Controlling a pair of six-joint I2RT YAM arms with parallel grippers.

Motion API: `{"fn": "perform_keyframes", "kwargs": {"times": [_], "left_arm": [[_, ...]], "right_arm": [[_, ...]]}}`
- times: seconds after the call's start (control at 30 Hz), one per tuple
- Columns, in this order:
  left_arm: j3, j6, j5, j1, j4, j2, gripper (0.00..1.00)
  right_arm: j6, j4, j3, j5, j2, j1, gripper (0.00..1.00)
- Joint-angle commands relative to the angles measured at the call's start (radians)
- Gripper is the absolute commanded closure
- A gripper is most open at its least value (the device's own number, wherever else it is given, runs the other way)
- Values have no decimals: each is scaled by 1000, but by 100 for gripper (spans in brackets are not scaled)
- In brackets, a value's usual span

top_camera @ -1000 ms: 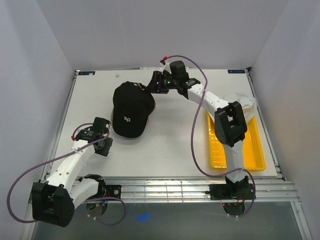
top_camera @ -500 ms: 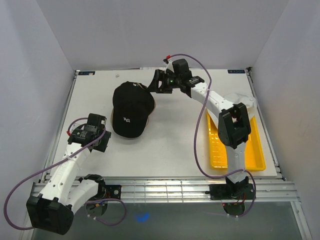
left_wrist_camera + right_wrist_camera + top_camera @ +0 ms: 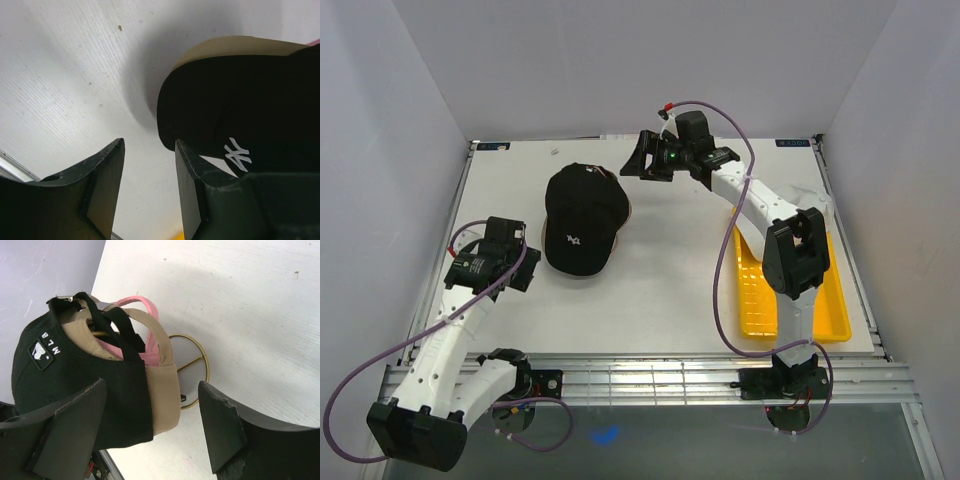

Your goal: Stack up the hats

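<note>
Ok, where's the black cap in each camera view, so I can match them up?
Top external: black cap left of centre, brim pointing down-frame.
Left wrist: fills the right side, with its white logo low.
Right wrist: on the left, seen from the back, MLB patch showing.
Shared landmark: the tan cap directly under it, peeking out in both wrist views.

Matt black cloth cap (image 3: 582, 215), glossy yellow plastic tray (image 3: 832, 300)
</note>
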Motion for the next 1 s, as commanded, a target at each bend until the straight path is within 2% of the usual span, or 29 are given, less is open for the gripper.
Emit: {"fn": "perform_keyframes", "kwargs": {"times": [0.0,0.13,0.27,0.4,0.6,0.7,0.83,0.97], "left_arm": [[61,53,13,5,3,-1,44],[109,90,42,5,21,7,44],[150,156,96,4,75,10,45],[207,225,131,4,103,16,43],[319,339,243,5,162,45,38],[374,379,360,1,219,83,38],[443,403,456,-44,309,143,35],[492,408,460,-191,379,210,35]], "right_arm": [[16,18,57,-63,-29,4,21],[13,1,80,-73,-1,17,21],[8,-10,22,1,-52,19,21],[-36,-140,28,82,-112,13,21],[-56,-266,-125,182,-352,-64,22],[-75,-356,-188,240,-463,-134,22],[-85,-441,-311,272,-607,-306,22],[-116,-482,-449,250,-716,-484,21]]}}
